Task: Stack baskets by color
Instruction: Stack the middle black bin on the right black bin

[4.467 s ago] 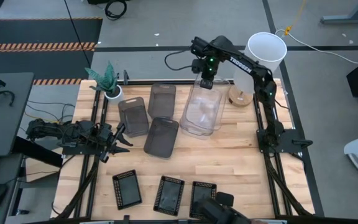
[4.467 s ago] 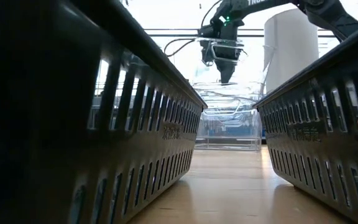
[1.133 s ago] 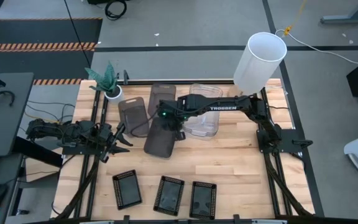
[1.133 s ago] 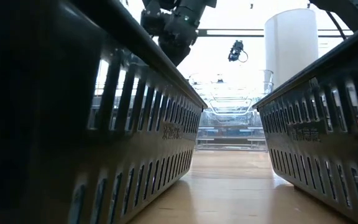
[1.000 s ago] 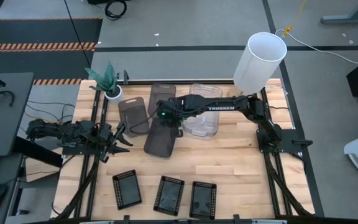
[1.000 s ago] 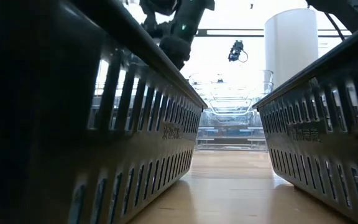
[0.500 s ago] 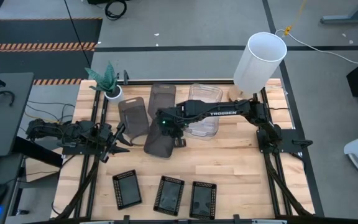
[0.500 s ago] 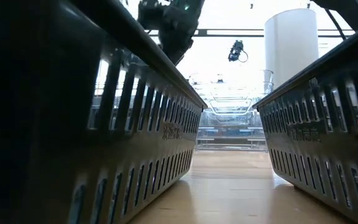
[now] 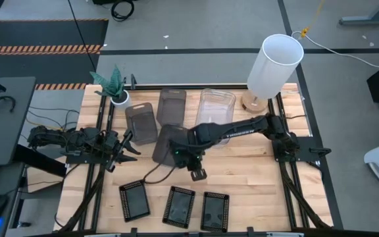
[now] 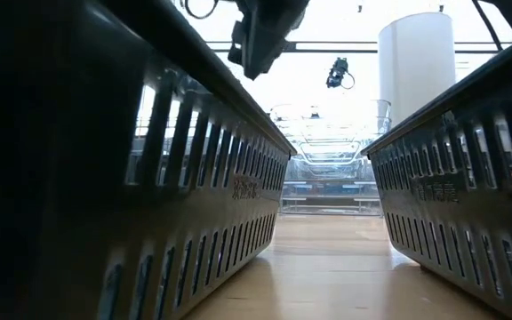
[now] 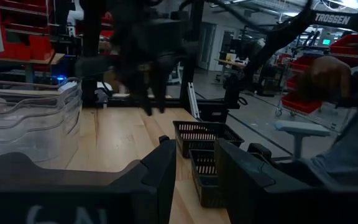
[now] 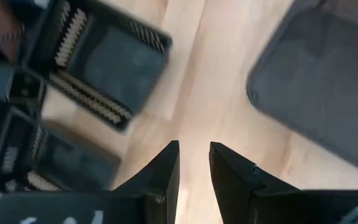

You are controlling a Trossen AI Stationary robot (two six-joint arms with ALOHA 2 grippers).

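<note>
Three black mesh baskets (image 9: 134,199) (image 9: 178,206) (image 9: 214,210) sit in a row along the table's near edge. Three smoky grey baskets (image 9: 141,123) (image 9: 171,104) (image 9: 166,148) lie separately left of centre. Beside them at the far side stands a stack of clear baskets (image 9: 216,110). My right gripper (image 9: 197,174) hangs open over bare wood between the grey and the black baskets, pointing steeply down, nothing between its fingers (image 12: 166,167). My left gripper (image 9: 125,148) rests open at the table's left edge, pointing level.
A tall white cylinder (image 9: 275,62) stands at the far right corner, and a small potted plant (image 9: 114,85) at the far left. In the low view two black baskets (image 10: 149,178) (image 10: 469,160) wall in both sides. Bare wood (image 9: 255,171) lies at the right.
My right gripper has swung from above the clear baskets toward the table's near edge, closer to the black mesh baskets, and has tipped to point more steeply down. No basket has moved.
</note>
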